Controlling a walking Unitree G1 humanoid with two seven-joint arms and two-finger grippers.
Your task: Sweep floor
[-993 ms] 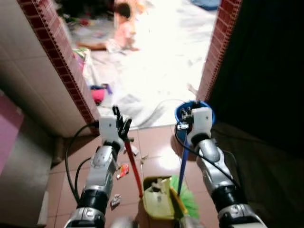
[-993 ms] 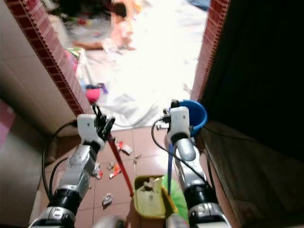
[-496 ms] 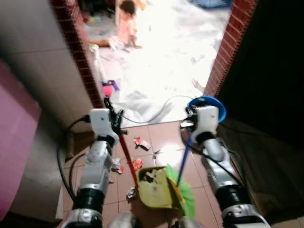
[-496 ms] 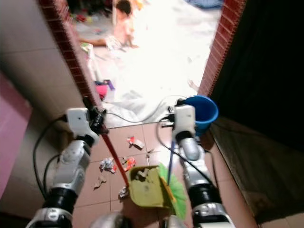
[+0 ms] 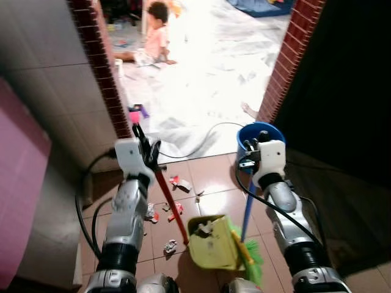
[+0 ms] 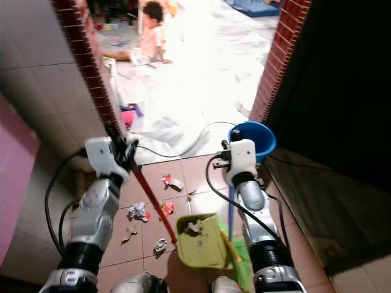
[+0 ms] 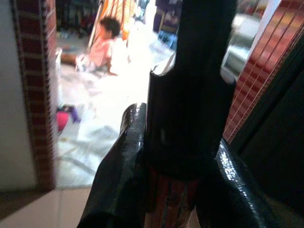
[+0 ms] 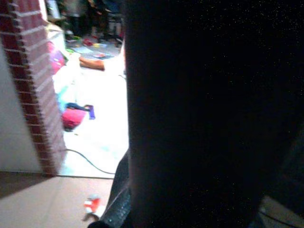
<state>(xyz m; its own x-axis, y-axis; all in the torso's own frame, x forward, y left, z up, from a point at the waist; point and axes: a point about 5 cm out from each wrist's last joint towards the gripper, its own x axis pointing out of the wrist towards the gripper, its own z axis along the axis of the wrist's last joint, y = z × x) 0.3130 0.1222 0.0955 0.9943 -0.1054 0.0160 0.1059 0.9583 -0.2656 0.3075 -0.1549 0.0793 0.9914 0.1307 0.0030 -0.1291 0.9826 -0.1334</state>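
- The left end effector [image 5: 148, 151] is seen closed around the top of a red dustpan handle [image 5: 171, 209], which slopes down and to the right.
- The yellow-green dustpan [image 5: 211, 244] is set on the brown tiled floor [image 5: 214, 177] near the robot, with scraps inside it.
- The right end effector [image 5: 252, 146] is held around the blue broom handle [image 5: 246, 210]; the handle is gripped near its top.
- The green broom bristles [image 5: 253, 262] are pressed against the right side of the dustpan.
- Litter scraps [image 5: 177, 182] are scattered on the tiles left of the dustpan.
- A blue bucket [image 5: 256, 133] is placed beyond the right arm, by the brick doorway [image 5: 287, 61].
- A person [image 5: 157, 36] is seated far off on the bright floor.
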